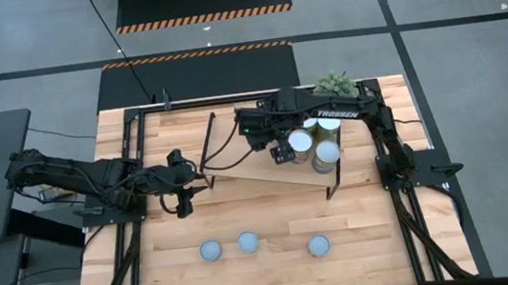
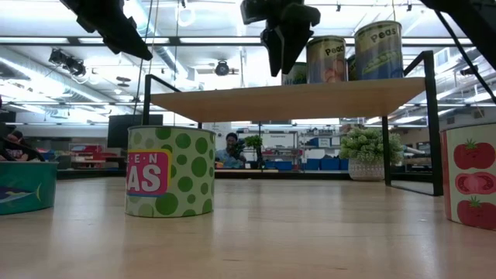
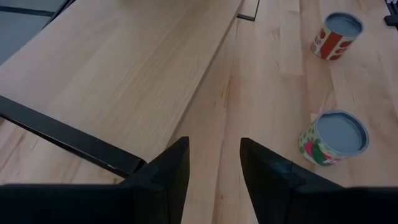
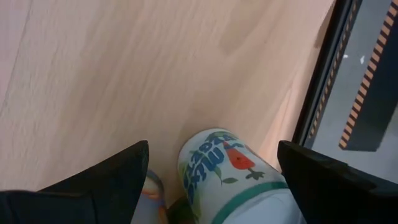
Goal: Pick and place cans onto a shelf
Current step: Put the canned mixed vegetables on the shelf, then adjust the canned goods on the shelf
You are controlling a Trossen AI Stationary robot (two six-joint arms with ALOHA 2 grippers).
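The shelf (image 1: 256, 157) is a light-wood board on black legs in the middle of the table. Several cans (image 1: 325, 153) stand on its right end, and also show in the low view (image 2: 325, 60). Three cans with grey-blue tops (image 1: 248, 242) stand on the table near the front. My right gripper (image 1: 281, 154) is open above the shelf; its fingers stand on either side of a white-and-teal can (image 4: 224, 168) without touching it. My left gripper (image 1: 185, 206) is partly shut and empty over the table, just off the shelf's left end.
A small potted plant (image 1: 336, 85) stands at the far right corner of the table. In the low view a green peas can (image 2: 170, 172), a teal can (image 2: 23, 186) and a tomato can (image 2: 471, 174) stand in the foreground. The shelf's black leg (image 1: 332, 186) stands at its near right corner.
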